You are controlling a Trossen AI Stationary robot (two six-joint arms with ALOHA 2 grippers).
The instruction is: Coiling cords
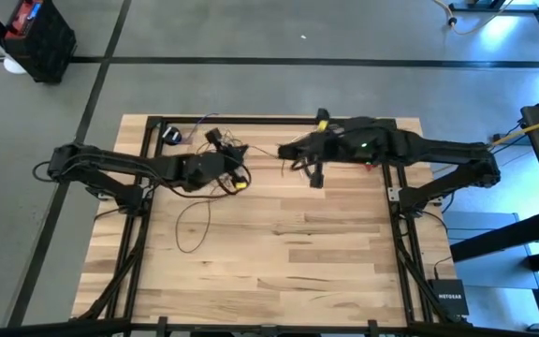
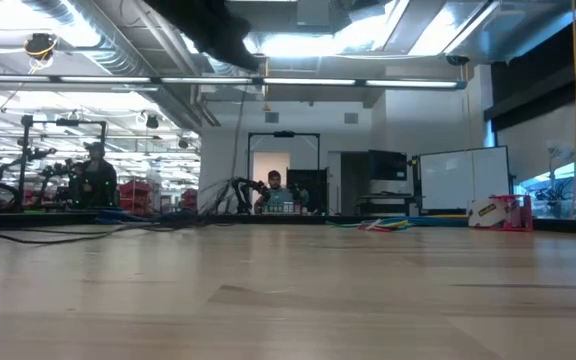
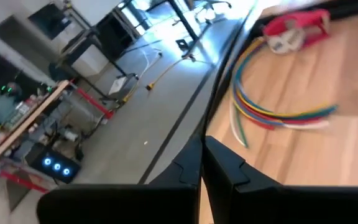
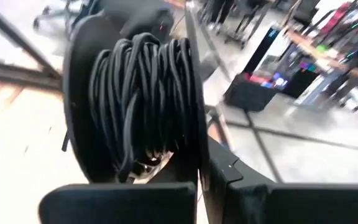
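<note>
Trailing from the left gripper (image 1: 237, 159) toward seven o'clock, the cords (image 1: 195, 220) hang in one slack loop over the table (image 1: 326, 271), with the black puck (image 1: 171, 136) well apart at ten o'clock. Both grippers are high near twelve o'clock, and the left is nearer that loose run. Its jaws are pressed together, as are the right gripper's (image 1: 288, 150), and the right wrist view shows dark cord wound in many turns (image 4: 145, 99) just ahead of its shut fingers.

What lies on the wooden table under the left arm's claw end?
Loops of the thin dark cord trail out from beneath the left claw across the wooden table. Whatever lies directly below the claw is covered by the arm.
</note>
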